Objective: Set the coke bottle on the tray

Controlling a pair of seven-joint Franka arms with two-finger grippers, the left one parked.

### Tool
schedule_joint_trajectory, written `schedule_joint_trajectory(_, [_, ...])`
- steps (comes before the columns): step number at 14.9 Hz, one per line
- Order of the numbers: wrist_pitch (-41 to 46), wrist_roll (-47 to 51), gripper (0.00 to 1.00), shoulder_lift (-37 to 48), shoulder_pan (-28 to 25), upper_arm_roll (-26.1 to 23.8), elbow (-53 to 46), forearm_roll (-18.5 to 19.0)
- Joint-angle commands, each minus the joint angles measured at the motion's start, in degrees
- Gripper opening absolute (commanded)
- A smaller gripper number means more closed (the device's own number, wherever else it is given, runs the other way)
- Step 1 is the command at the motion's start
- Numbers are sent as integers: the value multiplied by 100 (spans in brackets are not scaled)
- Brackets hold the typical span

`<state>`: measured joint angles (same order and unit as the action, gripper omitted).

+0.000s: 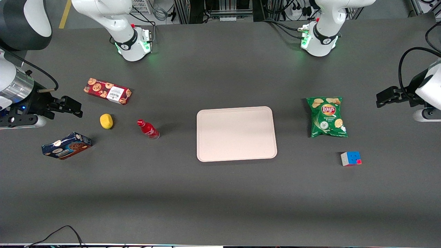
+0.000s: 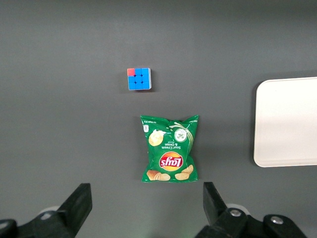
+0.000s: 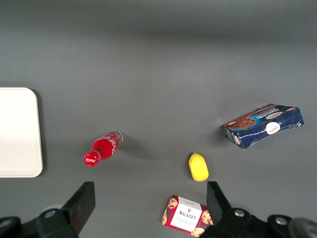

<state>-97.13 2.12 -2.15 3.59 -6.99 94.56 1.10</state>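
The coke bottle (image 1: 148,129) stands upright on the dark table, red cap on top, between the yellow lemon-like item and the tray. It also shows in the right wrist view (image 3: 102,148). The pale pinkish-beige tray (image 1: 236,133) lies flat mid-table with nothing on it; its edge shows in the right wrist view (image 3: 19,132) and the left wrist view (image 2: 287,121). My right gripper (image 1: 65,105) hovers high at the working arm's end of the table, well apart from the bottle. It is open and holds nothing (image 3: 148,208).
A yellow lemon-like item (image 1: 106,121), a red cookie box (image 1: 107,91) and a blue cookie box (image 1: 66,145) lie near the working arm's end. A green chips bag (image 1: 326,116) and a colour cube (image 1: 350,158) lie toward the parked arm's end.
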Motion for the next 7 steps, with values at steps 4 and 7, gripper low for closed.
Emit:
schedule_joint_trajectory(4, [36,78,100,-92,-8,-22,-174,22])
schedule_joint_trajectory(7, [45,104,100,-66,-104,-48,-157,-170])
